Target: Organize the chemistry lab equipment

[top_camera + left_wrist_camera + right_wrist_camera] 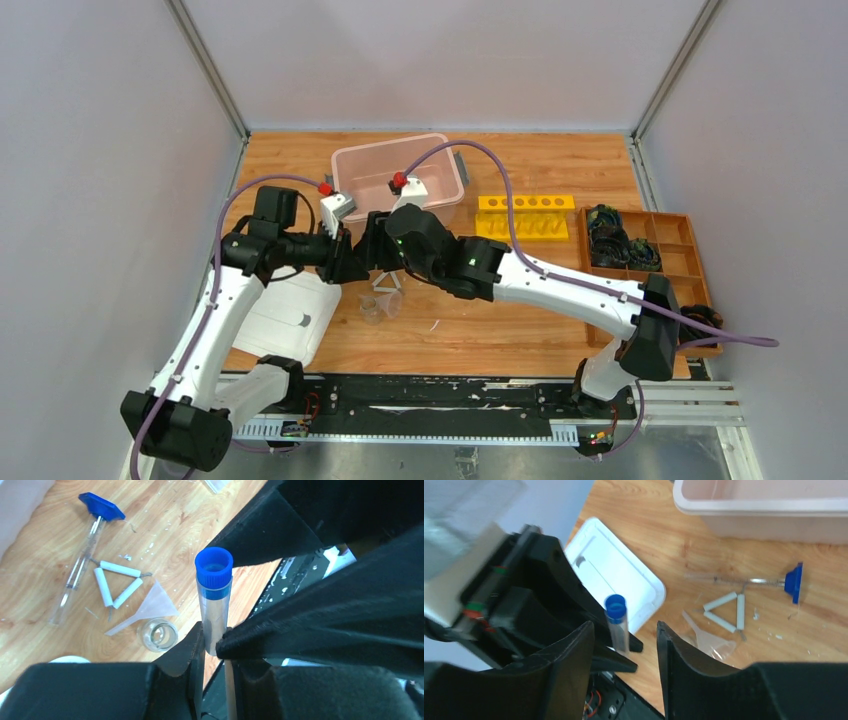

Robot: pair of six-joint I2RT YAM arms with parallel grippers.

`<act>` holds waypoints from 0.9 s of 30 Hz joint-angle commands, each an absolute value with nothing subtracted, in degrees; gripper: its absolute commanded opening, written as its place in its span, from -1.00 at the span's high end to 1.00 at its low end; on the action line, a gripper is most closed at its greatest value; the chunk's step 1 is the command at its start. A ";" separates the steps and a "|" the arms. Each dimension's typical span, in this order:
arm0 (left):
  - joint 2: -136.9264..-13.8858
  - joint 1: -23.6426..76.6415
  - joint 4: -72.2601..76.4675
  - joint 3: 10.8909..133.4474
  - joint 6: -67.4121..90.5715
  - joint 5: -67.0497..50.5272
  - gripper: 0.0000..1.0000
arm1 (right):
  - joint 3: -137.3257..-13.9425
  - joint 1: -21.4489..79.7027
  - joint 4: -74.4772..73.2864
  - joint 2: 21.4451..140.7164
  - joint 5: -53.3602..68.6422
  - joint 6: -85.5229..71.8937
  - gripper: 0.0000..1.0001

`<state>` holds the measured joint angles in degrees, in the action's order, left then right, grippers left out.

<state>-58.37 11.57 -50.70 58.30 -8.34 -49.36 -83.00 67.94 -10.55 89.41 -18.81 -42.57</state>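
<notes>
My left gripper (215, 642) is shut on the lower end of a clear blue-capped tube (214, 587) and holds it above the table. In the right wrist view my right gripper (624, 635) is open with that tube (617, 622) between its fingers, not touching them. In the top view the two grippers, left (352, 258) and right (378, 250), meet mid-table. On the wood lie a thin clear blue-tipped rod (82, 560), a white triangle (117, 582), a clear funnel (150, 605) and a small clear cup (157, 634).
A pink bin (398, 180) stands behind the grippers. A yellow tube rack (525, 215) is to its right. A wooden compartment tray (670, 250) with black coiled items is at the far right. A white lid (285, 315) lies front left.
</notes>
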 commanded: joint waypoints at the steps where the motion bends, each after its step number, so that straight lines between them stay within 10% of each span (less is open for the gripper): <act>1: -55.30 11.87 -49.27 57.80 -16.26 -47.40 1.00 | -83.82 66.02 -18.47 87.71 -12.29 -45.30 -0.07; 27: -50.88 14.16 -53.71 58.51 -29.73 -43.17 1.00 | -100.11 59.59 -29.54 95.86 9.31 -40.50 0.06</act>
